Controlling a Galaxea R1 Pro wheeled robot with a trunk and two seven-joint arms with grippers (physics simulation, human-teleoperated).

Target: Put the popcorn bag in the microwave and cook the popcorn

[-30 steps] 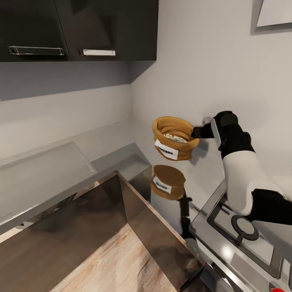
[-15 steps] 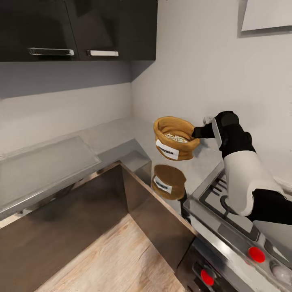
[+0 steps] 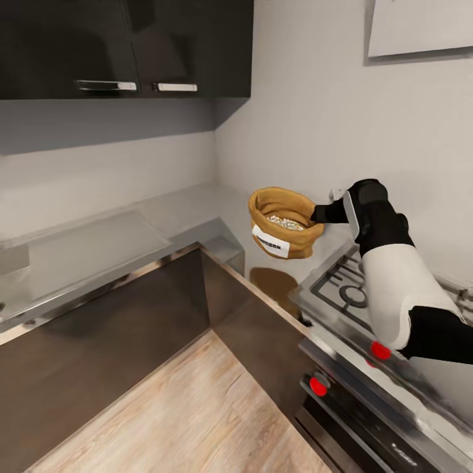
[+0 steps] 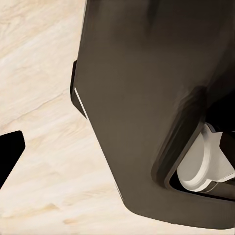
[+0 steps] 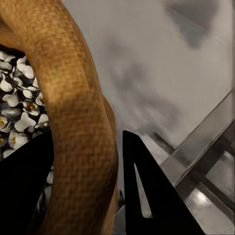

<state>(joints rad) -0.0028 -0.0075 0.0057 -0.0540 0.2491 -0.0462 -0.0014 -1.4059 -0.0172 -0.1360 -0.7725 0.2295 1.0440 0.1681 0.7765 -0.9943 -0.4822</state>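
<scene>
The tan popcorn bag with its white label hangs in the air above the corner of the glossy grey countertop. My right gripper is shut on the bag's rolled rim from the right. In the right wrist view the gripper pinches the rim between one black finger inside the bag and one outside. Pale popcorn lies inside the bag. The left wrist view has one black fingertip over the wood floor, beside my own dark base. The microwave is out of view.
A steel gas hob with red knobs sits under my right arm. Dark upper cabinets hang at the top left and a white hood at the top right. Light wood floor lies before the dark cabinet fronts.
The camera has moved back, so the counter and hob have shifted up and more of the hob front shows. The bag stays held in my right gripper at the same height.
</scene>
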